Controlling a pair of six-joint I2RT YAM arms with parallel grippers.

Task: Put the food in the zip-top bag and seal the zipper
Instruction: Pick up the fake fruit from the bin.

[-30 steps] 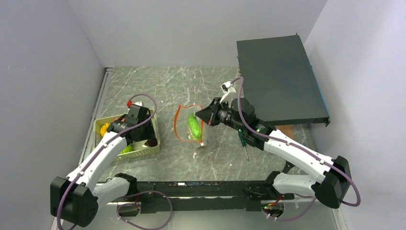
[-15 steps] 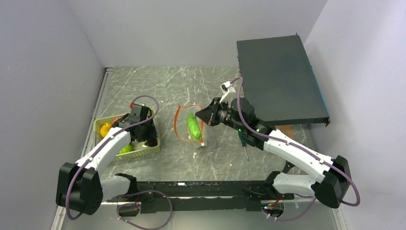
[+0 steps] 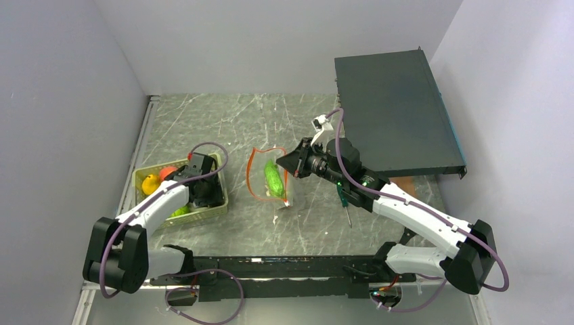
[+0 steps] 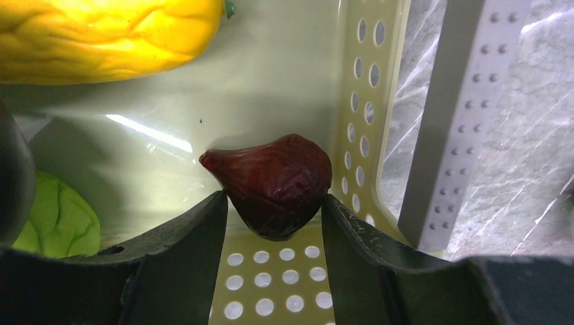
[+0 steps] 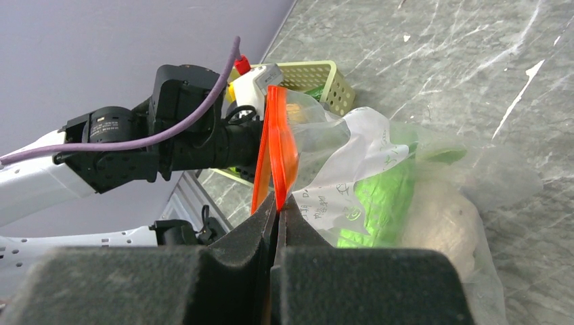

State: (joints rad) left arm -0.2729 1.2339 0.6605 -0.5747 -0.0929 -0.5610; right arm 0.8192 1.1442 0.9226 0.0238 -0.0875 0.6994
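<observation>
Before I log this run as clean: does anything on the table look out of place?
Yes: a green-handled screwdriver lies on the table beside the right arm, unrelated to bagging food. The zip-top bag and basket look normal.

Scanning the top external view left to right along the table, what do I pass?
Green basket with the left gripper inside → zip-top bag → right gripper on the bag's mouth → screwdriver → dark box.

left arm (image 3: 162, 203) reaching into green basket (image 3: 211, 211), right arm (image 3: 406, 206) at clear bag (image 3: 271, 179) mouth, green food (image 3: 273, 177) inside
</observation>
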